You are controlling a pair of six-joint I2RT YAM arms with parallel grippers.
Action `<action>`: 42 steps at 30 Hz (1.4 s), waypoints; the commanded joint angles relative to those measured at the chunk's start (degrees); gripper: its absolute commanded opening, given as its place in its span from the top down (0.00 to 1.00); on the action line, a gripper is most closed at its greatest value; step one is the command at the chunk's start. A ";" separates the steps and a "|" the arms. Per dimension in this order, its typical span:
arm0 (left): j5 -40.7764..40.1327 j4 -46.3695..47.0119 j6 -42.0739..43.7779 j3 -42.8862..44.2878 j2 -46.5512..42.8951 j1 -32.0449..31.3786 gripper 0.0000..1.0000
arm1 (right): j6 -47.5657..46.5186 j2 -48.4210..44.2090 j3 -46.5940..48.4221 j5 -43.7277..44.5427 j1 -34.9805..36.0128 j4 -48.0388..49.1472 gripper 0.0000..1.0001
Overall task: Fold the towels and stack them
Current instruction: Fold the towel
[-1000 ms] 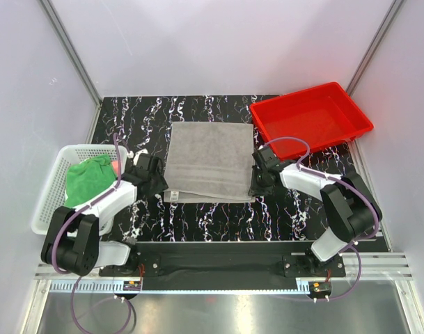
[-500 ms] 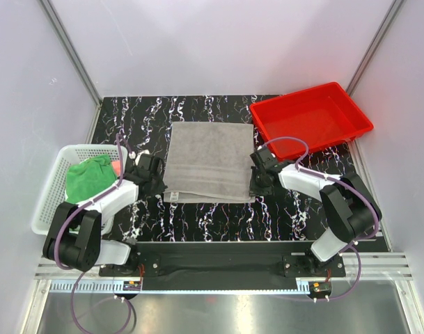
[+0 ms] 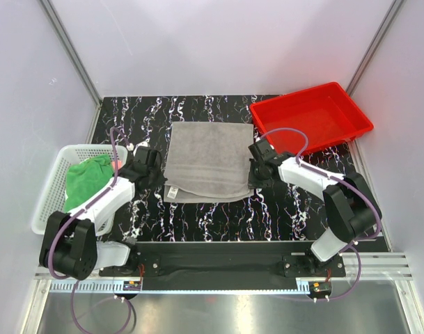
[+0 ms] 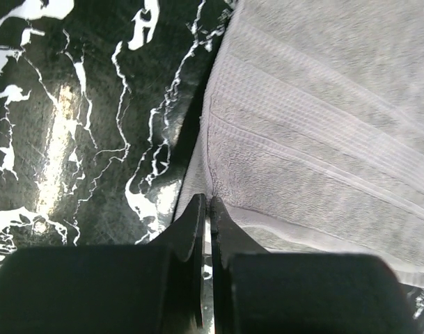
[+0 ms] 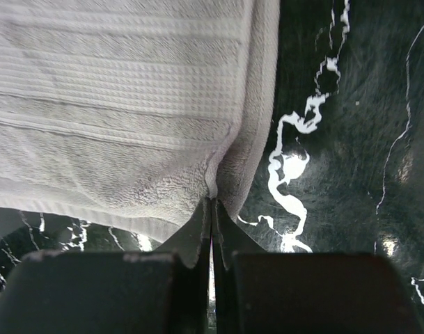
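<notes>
Grey towel [image 3: 210, 160] is lying flat mid-table on black marbled top [image 3: 218, 111], btwn white basket [image 3: 50, 198] and red tray [image 3: 310, 117]. Left gripper [image 4: 206, 209] is pinching its near-left corner, fingers closed on the cloth; right gripper [image 5: 212, 209] is clamping near-right corner likewise. Green towel [image 3: 86, 179] is sitting in basket w/ a bit of pink beside it. Small white tag at towel's near-left edge, no legible writing.
</notes>
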 commanded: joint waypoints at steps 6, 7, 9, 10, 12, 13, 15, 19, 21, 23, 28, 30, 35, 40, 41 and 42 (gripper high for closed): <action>1.64 -1.07 0.88 2.91 -2.15 0.07 1.00 | -0.89 -1.19 2.88 2.16 0.68 -1.96 0.98; 1.82 -0.90 0.88 2.65 -2.15 0.07 1.00 | -0.80 -1.28 2.27 1.63 0.59 -1.26 1.00; 2.25 -0.55 0.79 1.95 -2.15 0.07 1.00 | -0.19 -1.37 0.42 0.57 0.68 0.24 1.00; 2.34 -0.28 0.71 1.77 -2.15 0.07 1.00 | -0.01 -1.28 0.07 0.22 0.68 0.59 1.00; 2.70 0.16 0.53 1.16 -2.33 -0.01 1.00 | 0.34 -1.02 -0.90 -0.57 0.68 1.29 0.98; 2.78 0.25 0.53 0.98 -2.33 -0.02 1.00 | 0.34 -1.10 -1.16 -0.75 0.68 1.64 0.95; 2.79 0.68 0.53 0.63 -2.15 -0.10 1.00 | 0.52 -0.93 -1.95 -1.01 0.68 2.69 0.90; 2.96 1.12 0.62 0.27 -1.63 -0.19 1.00 | 0.95 -0.05 -2.57 -2.77 0.68 4.37 0.90; 2.96 1.30 0.62 -0.08 -1.62 -0.19 1.00 | 1.22 0.21 -2.83 -2.95 0.77 5.07 0.91; 2.96 1.39 0.62 -0.25 -1.62 -0.28 1.00 | 1.39 0.22 -2.92 -2.86 0.77 5.16 0.96; 1.65 -0.44 0.70 1.58 -1.63 -0.28 1.00 | 0.61 -0.40 -1.00 -1.54 0.77 2.62 1.00; -0.19 -2.99 1.06 3.87 -0.93 -0.28 1.00 | -0.62 -1.10 1.55 0.65 0.77 -0.02 1.00; -1.35 -5.47 1.50 6.87 -1.18 -0.28 1.00 | -1.33 -2.33 3.67 1.18 0.68 -2.22 0.96; -0.47 -4.85 1.23 5.64 -2.06 -0.28 1.00 | -1.15 -2.07 1.74 -0.31 0.77 -0.55 1.00; -0.38 -4.76 1.32 5.55 -2.06 -0.37 1.00 | -1.15 -1.72 1.56 -0.49 0.77 -0.29 0.98; -0.21 -4.85 1.32 5.55 -2.15 -0.37 1.00 | -1.15 -1.54 1.47 -1.01 0.68 -0.29 0.90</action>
